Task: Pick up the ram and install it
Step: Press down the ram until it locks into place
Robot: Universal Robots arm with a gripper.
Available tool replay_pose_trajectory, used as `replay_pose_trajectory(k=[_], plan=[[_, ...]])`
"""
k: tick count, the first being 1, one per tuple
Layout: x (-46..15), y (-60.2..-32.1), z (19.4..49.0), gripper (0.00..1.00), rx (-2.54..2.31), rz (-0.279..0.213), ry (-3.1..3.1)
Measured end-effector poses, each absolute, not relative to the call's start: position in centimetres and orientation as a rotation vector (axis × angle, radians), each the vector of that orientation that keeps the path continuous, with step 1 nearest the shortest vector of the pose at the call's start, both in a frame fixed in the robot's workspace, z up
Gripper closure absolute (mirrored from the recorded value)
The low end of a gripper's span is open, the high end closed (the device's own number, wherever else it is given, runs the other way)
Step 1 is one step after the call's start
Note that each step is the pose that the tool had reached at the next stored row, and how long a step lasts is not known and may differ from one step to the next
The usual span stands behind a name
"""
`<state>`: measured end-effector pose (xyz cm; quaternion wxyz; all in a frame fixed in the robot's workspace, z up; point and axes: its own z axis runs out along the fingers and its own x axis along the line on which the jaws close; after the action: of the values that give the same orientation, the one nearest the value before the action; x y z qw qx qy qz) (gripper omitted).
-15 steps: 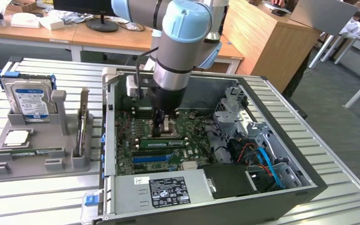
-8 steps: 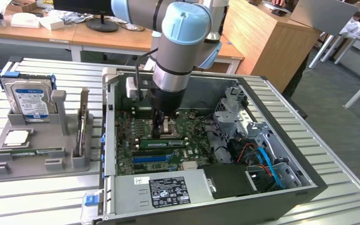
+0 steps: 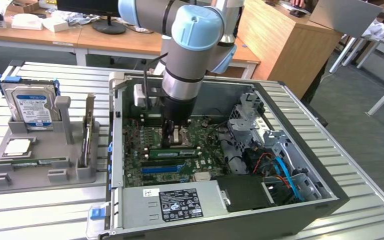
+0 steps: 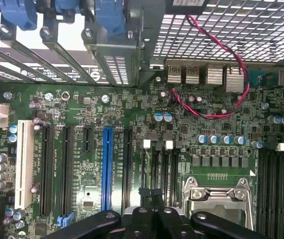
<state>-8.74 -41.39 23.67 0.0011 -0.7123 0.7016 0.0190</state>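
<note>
claw shut above the motherboard, ram seated just beside it

from the exterior view's left: a grey holder (image 3: 38,160) on the worktop (image 3: 45,210), then the open computer case (image 3: 299,200). the claw (image 3: 176,136), fingers together and holding nothing, hangs over the motherboard (image 3: 138,170). the ram (image 3: 173,152) lies in a slot just below it, long axis across the view.

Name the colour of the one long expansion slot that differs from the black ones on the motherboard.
Blue, clearest in the wrist view.

Green ram (image 3: 172,152) standing on its long edge, apparently seated in motherboard slot.
</note>
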Motion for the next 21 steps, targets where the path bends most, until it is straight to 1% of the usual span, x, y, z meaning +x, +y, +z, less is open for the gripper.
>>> replay_pose_trajectory(k=[21], plan=[[-8.80,-41.40,23.12,0.90,-2.236,0.060,2.202]])
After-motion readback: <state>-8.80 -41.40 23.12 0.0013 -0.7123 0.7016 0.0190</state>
